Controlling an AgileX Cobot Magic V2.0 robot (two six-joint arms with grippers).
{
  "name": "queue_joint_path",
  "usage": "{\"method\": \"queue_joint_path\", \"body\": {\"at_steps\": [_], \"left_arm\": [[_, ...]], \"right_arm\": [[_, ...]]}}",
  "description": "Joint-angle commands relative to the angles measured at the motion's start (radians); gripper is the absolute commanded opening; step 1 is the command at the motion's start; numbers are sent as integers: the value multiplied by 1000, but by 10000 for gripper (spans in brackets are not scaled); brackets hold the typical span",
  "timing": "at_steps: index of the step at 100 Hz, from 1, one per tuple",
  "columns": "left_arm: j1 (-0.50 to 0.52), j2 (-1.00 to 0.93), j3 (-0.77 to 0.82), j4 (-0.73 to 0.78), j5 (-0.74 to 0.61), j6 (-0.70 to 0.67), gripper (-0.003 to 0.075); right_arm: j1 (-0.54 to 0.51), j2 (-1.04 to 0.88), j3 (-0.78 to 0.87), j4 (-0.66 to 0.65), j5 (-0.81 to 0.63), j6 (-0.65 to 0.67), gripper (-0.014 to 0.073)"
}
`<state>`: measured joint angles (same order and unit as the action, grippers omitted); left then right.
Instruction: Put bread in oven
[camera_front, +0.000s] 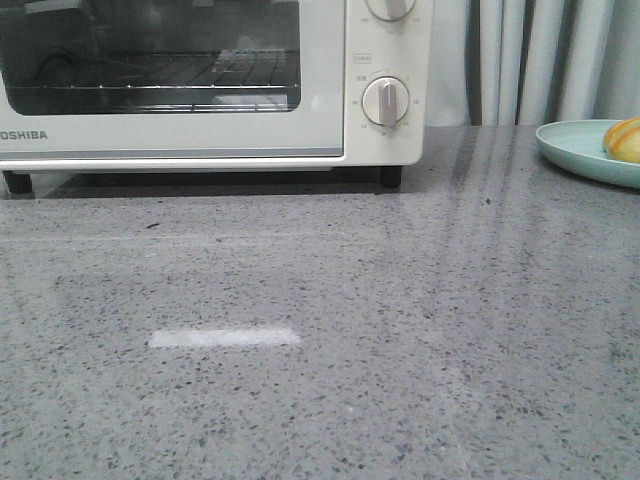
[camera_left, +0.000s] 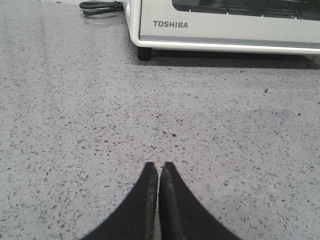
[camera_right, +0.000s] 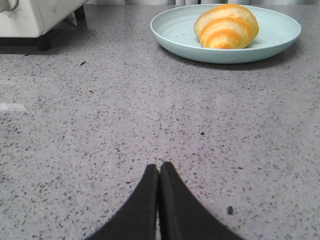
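Grey speckled stone countertop (camera_front: 330, 350) is seen filling most of the front view, with a pale glare streak near its middle. The oven (camera_front: 320, 100), cream-white with TOSHIBA lettering, is set at 11 o'clock in the front view; its glass door is shut, a wire rack (camera_front: 150, 90) is visible behind the glass, and two round dials (camera_front: 385, 102) are mounted on its right panel. A black cable (camera_left: 100, 7) is seen coiled beside the oven's left corner in the left wrist view. A pale blue-green plate (camera_front: 570, 150) is placed at 2 o'clock in the front view, well apart from the oven. The bread (camera_right: 226, 26), golden-brown with cream stripes, is lying on that plate, untouched. The left gripper (camera_left: 159, 172) is seen low over bare counter, facing the oven, black fingers pressed together, nothing held. The right gripper (camera_right: 159, 172) is likewise closed on nothing, pointed toward the plate, well short of it.
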<state>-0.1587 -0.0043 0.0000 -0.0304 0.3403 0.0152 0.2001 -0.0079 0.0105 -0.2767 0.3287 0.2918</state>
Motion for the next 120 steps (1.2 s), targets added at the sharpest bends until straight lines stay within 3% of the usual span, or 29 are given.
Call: {"method": "queue_joint_path", "body": {"at_steps": [1,120], "left_arm": [[0,-29,24,-13,-59,-4,-21],[0,-29,24,12,-59,-4,-21]], "right_arm": [[-1,-22,12,-21,-53,-5,-48],[-1,-22,12,-21,-60,-5,-48]]}}
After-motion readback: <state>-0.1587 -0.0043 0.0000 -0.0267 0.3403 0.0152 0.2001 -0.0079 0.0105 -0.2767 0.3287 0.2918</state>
